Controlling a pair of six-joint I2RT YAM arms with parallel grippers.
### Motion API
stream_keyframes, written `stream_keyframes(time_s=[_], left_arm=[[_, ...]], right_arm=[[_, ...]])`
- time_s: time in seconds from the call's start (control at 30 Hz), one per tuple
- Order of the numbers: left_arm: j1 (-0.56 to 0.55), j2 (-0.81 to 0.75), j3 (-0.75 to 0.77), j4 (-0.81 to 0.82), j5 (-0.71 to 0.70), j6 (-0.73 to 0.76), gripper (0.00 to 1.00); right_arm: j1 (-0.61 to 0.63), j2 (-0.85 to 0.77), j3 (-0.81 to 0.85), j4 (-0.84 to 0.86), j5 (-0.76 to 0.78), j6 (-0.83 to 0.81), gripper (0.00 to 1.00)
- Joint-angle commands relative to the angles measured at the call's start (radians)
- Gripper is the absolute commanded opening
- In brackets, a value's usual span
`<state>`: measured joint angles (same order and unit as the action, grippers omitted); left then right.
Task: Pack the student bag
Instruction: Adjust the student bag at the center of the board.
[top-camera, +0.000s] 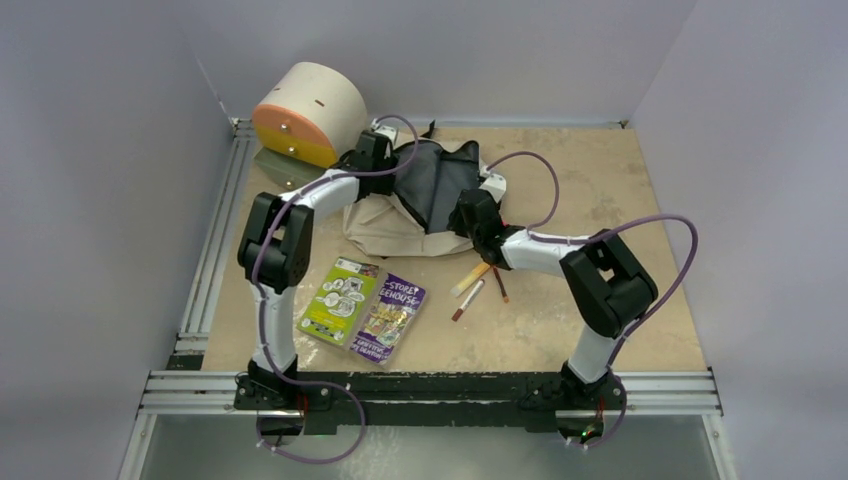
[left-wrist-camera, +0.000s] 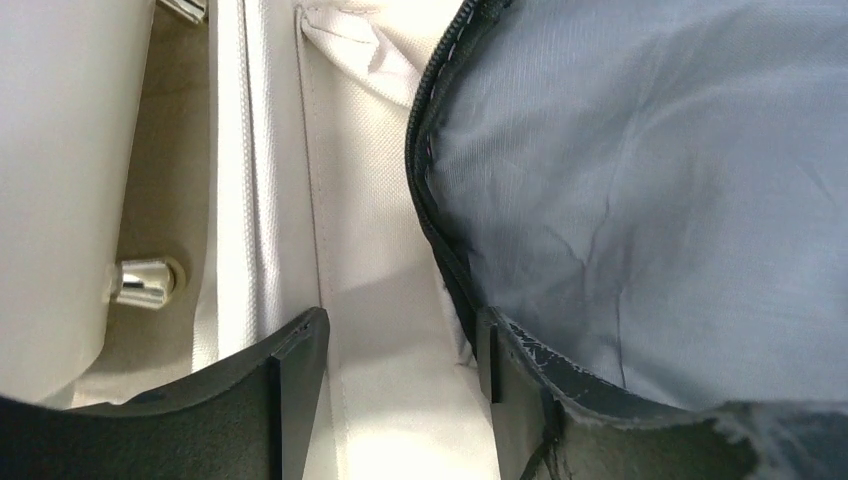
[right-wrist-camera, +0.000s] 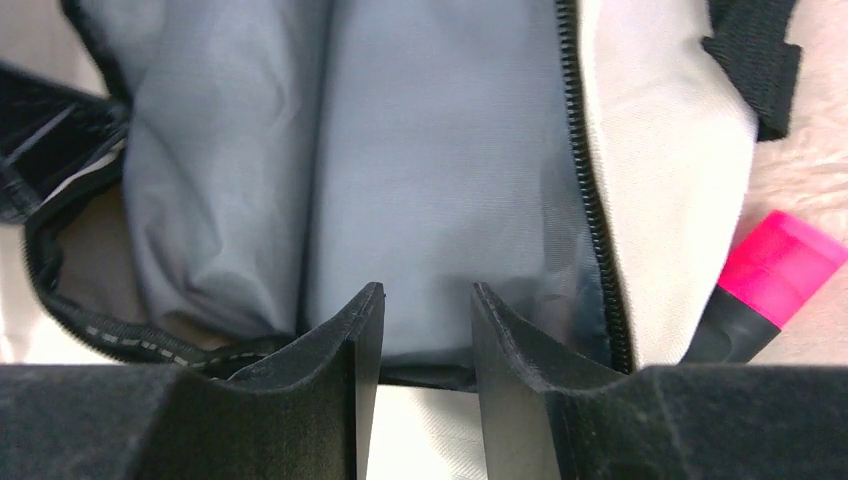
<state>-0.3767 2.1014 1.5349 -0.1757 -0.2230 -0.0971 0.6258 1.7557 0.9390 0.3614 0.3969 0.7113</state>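
Student bag (top-camera: 400, 225) lies far-centre on table (top-camera: 600, 330), mouth agape; left gripper (left-wrist-camera: 400, 320) open beside its rim; right gripper (right-wrist-camera: 427, 292) half-closed astride rim, grip unconfirmed; presumably positioned to spread the opening.

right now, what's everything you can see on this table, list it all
student bag: one, cream with grey lining, unzipped, back centre
drawer unit: one, cream and orange, back left
green booklet: one, green, near left of centre
purple booklet: one, purple, right of the green one
pens: three, tan, white-red, brown, right of the booklets
highlighter: one, pink, beside the bag; not made out from above
table: one, beige
left arm: one, black and white
right arm: one, black and white
left claw: one, black, open at the bag's zip edge
right claw: one, black, narrow gap, at the lining
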Motion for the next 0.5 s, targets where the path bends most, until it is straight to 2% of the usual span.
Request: stream_keyframes(time_s=[0.0, 0.23, 0.47], left_arm=[[-0.011, -0.143, 0.006, -0.065, 0.018, -0.031, 0.57], [-0.011, -0.309, -0.012, -0.052, 0.149, -0.054, 0.59], [-0.012, -0.403, -0.012, -0.045, 0.21, -0.088, 0.59]], right_arm=[[-0.039, -0.029, -0.016, 0.015, -0.027, -0.009, 0.4], [-0.041, -0.052, -0.022, 0.068, -0.134, -0.049, 0.41], [-0.042, -0.1, -0.014, 0.066, -0.174, -0.032, 0.41]])
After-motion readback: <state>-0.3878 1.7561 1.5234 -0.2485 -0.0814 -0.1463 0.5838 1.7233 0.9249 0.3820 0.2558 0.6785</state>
